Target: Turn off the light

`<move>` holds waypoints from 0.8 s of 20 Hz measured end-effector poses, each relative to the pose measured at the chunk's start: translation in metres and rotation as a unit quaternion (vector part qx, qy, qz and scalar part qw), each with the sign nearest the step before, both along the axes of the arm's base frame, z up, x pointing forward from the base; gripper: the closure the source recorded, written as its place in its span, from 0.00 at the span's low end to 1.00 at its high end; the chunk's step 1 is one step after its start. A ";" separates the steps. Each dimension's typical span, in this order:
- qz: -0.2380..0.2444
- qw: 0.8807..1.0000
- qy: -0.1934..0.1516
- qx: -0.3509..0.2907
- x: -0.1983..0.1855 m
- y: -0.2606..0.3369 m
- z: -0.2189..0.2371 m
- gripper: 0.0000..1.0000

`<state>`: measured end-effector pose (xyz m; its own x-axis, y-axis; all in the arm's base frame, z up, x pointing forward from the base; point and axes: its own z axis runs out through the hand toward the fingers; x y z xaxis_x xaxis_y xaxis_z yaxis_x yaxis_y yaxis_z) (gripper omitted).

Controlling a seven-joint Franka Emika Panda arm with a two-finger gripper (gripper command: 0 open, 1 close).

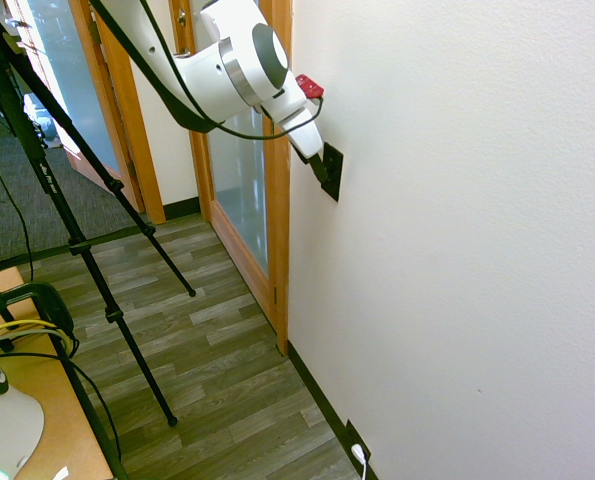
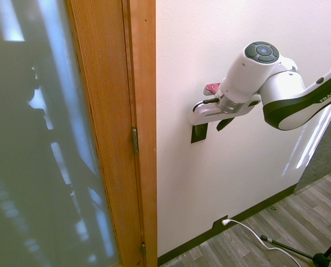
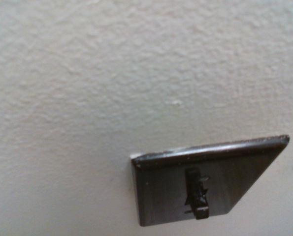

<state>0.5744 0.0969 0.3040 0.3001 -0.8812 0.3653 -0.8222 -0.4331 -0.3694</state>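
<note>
This looks like a hallway or entry area in an office or home interior. A plain white textured wall [image 1: 457, 250] runs along grey-brown wood-look plank flooring [image 1: 207, 350], edged by a dark baseboard [image 1: 317, 385]. A warm orange wooden door frame [image 2: 140, 128] holds a tall frosted glass panel [image 2: 37, 139]. Beyond it lies dark grey carpet [image 1: 17, 200]. A small black upright rectangular switch plate [image 3: 205, 184] is mounted on the wall, and a black outlet plate with a white plug [image 1: 357, 450] sits low at the baseboard.
</note>
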 end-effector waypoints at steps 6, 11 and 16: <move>-0.008 1.000 -0.008 0.000 0.006 -0.008 0.005 1.00; -0.010 1.000 -0.014 0.002 0.012 -0.008 0.008 1.00; -0.010 1.000 -0.020 0.003 0.019 -0.007 0.012 1.00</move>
